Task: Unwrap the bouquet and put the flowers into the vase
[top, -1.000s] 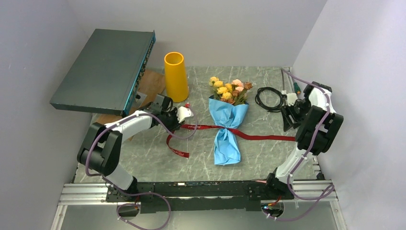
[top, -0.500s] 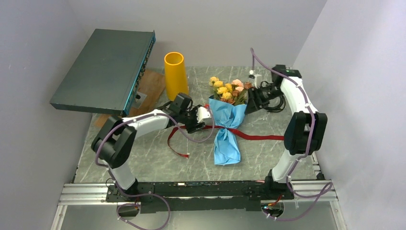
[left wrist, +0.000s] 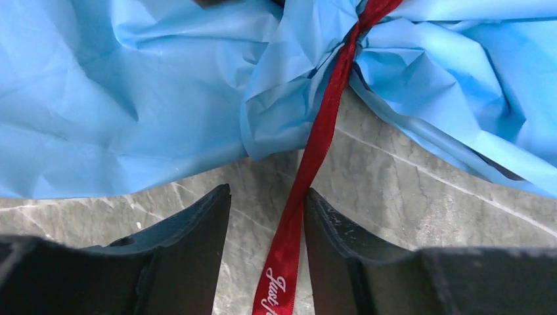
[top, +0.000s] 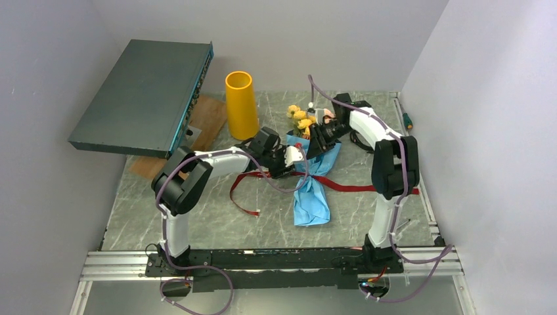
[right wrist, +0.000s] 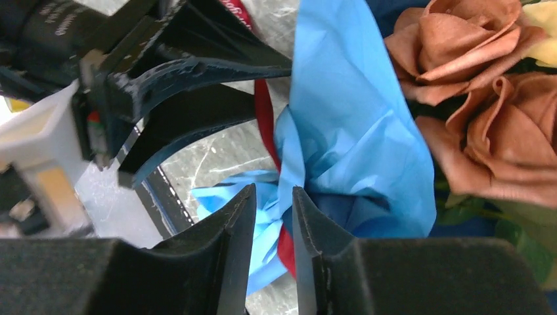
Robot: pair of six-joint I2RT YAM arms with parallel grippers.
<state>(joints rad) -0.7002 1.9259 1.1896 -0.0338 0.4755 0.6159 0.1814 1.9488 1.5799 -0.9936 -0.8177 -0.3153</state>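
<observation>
Ribbon (left wrist: 315, 151) between parted left tool (left wrist: 267, 190) jaws; right tool (right wrist: 274, 189) at bouquet (right wrist: 348, 98).

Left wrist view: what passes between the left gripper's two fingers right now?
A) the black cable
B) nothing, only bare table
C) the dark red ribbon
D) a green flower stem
C: the dark red ribbon runs down from the tie on the blue wrapping paper and passes between the fingers of the left gripper, which stand apart on either side of it.
</observation>
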